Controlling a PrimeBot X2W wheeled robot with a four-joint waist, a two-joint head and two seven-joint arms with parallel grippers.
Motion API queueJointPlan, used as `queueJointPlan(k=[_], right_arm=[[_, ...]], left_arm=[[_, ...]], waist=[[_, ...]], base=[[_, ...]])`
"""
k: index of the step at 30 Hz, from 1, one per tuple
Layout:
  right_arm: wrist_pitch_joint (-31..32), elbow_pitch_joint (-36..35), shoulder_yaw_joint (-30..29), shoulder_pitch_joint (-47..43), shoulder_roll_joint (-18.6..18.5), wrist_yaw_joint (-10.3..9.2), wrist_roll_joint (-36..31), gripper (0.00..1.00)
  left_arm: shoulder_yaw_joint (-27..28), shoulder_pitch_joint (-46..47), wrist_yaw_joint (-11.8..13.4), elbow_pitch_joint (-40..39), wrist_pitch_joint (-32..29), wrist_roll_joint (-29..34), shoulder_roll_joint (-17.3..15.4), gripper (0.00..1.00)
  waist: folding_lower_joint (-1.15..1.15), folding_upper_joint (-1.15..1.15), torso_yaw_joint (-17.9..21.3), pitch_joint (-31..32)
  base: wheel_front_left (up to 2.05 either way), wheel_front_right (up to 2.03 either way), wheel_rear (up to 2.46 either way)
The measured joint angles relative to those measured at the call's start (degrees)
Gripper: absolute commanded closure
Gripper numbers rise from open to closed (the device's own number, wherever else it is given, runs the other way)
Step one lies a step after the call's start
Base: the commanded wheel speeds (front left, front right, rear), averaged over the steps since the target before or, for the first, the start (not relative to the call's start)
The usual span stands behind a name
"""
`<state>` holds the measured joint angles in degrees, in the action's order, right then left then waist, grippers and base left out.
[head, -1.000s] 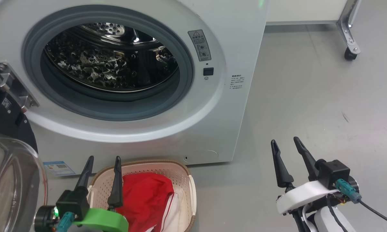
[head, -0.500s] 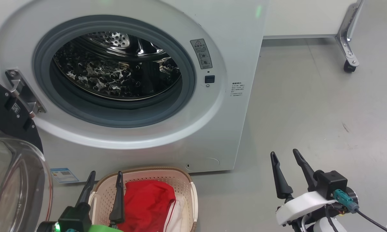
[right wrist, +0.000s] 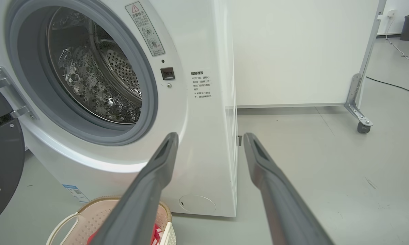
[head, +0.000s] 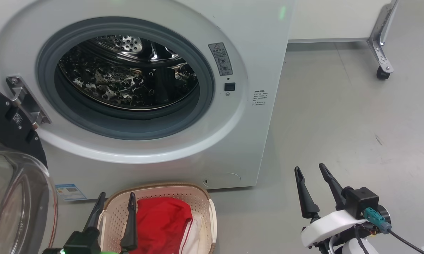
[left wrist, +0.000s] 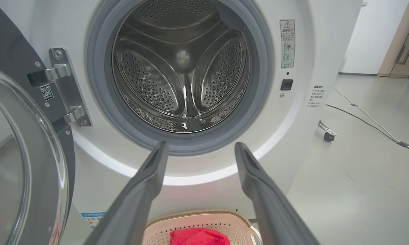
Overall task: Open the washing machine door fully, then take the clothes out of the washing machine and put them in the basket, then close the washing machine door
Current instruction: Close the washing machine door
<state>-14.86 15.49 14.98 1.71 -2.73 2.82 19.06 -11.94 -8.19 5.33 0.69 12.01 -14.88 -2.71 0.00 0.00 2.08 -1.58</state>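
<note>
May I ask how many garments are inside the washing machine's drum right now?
0. The drum shows bare metal; the red clothes lie in the basket on the floor below. The grey seal's lower lip could hide something small.

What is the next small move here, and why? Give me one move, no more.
Probably swing the left gripper out to the washing machine door and start pushing it shut. The drum looks empty, the clothes lie in the basket, and the door stands wide open at the left; the jaws are open and hold nothing.
</note>
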Motion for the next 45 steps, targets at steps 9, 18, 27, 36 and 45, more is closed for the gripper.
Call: queueJointPlan(k=[9,18,27,36,45], right_arm=[[0.0,-0.1,0.1,0.0,0.0,-0.01,0.0,0.0],[0.0,-0.4,0.2,0.0,0.0,-0.02,0.0,0.0],[0.0,-0.7,0.3,0.0,0.0,-0.02,0.1,0.0],[0.0,-0.9,0.3,0.0,0.0,-0.03,0.1,0.0],[0.0,-1.1,0.2,0.0,0.0,-0.03,0.1,0.0]], left_arm=[[0.0,-0.5,0.2,-1.5,-0.9,0.3,0.0,0.0],[-0.1,-1.3,0.4,-3.1,-1.5,0.4,0.0,0.0],[-0.1,-1.3,0.4,-4.3,-2.0,0.4,0.0,0.0],[-0.2,-1.3,0.4,-5.3,-2.4,0.5,0.0,0.0],[-0.2,-1.3,0.5,-6.2,-2.5,0.6,-0.1,0.0]], waist=[[0.0,0.0,0.2,0.1],[0.0,0.0,0.5,0.0],[0.0,0.0,0.6,-0.5],[0.0,0.0,1.0,-1.0],[0.0,0.0,1.4,-1.5]], base=[[0.0,0.0,0.0],[-0.16,0.16,0.0],[-0.53,0.53,0.0],[-0.9,0.9,0.0],[-0.99,0.99,0.0]])
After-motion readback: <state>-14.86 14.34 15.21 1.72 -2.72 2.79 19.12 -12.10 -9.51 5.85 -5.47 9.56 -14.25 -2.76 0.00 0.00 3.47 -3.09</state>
